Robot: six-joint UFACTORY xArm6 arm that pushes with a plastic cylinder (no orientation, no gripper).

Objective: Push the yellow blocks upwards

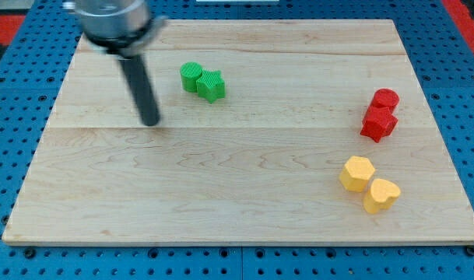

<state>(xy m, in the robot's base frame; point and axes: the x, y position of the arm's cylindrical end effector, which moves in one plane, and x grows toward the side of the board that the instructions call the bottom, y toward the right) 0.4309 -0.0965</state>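
Wooden desk (244,194) with three pairs of blocks. My tip (150,121) is moving low over the board in the view's upper left, just left of the green cylinder (191,76) and green star (211,85), which touch each other. No pincer is fitted, so no grasp state applies. The two yellow blocks, a yellow hexagon (356,173) and a yellow heart (381,194), lie touching at the view's lower right, well apart from the tip. Directly above them sit a red cylinder (385,99) and a second red block (378,123). Judged step: approach. The next move calls for bringing the tip below the yellow pair, then pushing toward the view's top; the red pair may obstruct.
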